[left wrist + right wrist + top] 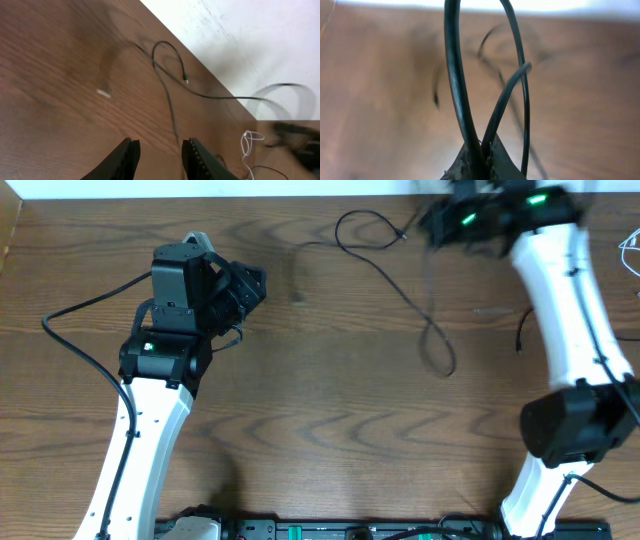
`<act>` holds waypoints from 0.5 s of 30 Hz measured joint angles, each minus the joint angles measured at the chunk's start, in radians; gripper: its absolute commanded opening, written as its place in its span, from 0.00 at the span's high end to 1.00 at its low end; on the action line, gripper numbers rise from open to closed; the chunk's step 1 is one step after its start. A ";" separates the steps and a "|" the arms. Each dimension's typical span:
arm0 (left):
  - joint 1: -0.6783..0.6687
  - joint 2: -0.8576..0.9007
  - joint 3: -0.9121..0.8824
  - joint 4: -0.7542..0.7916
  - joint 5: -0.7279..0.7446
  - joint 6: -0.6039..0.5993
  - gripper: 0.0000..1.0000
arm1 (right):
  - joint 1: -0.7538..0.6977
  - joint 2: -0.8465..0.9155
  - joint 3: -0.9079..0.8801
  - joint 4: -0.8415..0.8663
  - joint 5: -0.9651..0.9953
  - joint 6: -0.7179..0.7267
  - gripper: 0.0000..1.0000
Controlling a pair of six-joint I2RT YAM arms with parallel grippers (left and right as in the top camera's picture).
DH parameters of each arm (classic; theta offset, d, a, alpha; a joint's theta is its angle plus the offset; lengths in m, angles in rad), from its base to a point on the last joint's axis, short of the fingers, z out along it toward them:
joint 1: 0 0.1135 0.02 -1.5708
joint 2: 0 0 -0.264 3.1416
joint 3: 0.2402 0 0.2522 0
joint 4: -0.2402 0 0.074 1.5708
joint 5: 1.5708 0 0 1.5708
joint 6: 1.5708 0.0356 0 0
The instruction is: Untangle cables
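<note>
A thin black cable (398,288) loops from the far middle of the table down to a small loop near the centre. My right gripper (437,225), blurred at the far edge, is shut on a black cable (455,75); two strands rise from between its jaws (482,156). My left gripper (252,284) hovers left of the cable, apart from it. In the left wrist view it (160,146) stands partly open with nothing between its fingers, the black cable (167,95) and its plug (186,81) lying beyond. A white cable (247,141) lies coiled at the far right (630,248).
A short black cable piece (521,333) lies beside the right arm. The black cable's blurred, pale-tipped end sweeps over the wood ahead of the left gripper. A white wall (250,40) borders the table's far edge. Thick arm wires (75,340) trail at the left.
</note>
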 measured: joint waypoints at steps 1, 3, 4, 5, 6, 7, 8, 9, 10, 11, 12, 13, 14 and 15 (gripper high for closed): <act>0.000 0.000 0.000 0.000 -0.005 0.002 0.66 | -0.024 0.000 0.050 -0.004 0.013 0.000 0.99; 0.000 0.000 0.000 -0.001 -0.010 0.005 0.66 | -0.087 0.000 0.163 -0.015 0.038 0.005 0.99; 0.000 0.000 0.000 -0.001 -0.011 0.005 0.66 | -0.117 0.000 0.211 -0.018 0.048 0.009 0.99; 0.000 0.000 0.000 -0.002 -0.013 0.007 0.66 | -0.143 0.000 0.251 -0.019 0.058 0.013 0.99; 0.000 0.000 0.000 -0.002 -0.013 0.007 0.66 | -0.179 0.000 0.303 -0.019 0.070 0.019 0.99; 0.000 0.000 0.000 -0.002 -0.014 0.007 0.66 | -0.211 0.000 0.347 -0.020 0.084 0.026 0.99; 0.000 0.000 0.000 -0.002 -0.014 0.007 0.66 | -0.242 0.000 0.387 -0.020 0.096 0.032 0.99; 0.000 0.000 0.000 -0.002 -0.014 0.008 0.66 | -0.278 0.000 0.431 -0.020 0.112 0.040 0.99; 0.000 0.000 0.000 -0.002 -0.014 0.008 0.66 | -0.307 -0.001 0.463 -0.019 0.125 0.047 0.99; 0.000 0.000 0.000 -0.002 -0.014 0.008 0.66 | -0.339 -0.001 0.498 -0.019 0.135 0.054 0.99; 0.000 0.000 0.000 -0.002 -0.014 0.008 0.66 | -0.375 -0.002 0.531 -0.019 0.146 0.060 0.99; 0.000 0.000 0.000 -0.002 -0.014 0.008 0.66 | -0.388 -0.002 0.542 -0.019 0.150 0.063 0.99; 0.000 0.000 0.000 -0.002 -0.014 0.007 0.66 | -0.415 -0.003 0.562 -0.022 0.155 0.067 0.99; 0.000 0.000 0.000 -0.002 -0.014 0.008 0.66 | -0.436 -0.003 0.574 -0.023 0.160 0.071 0.99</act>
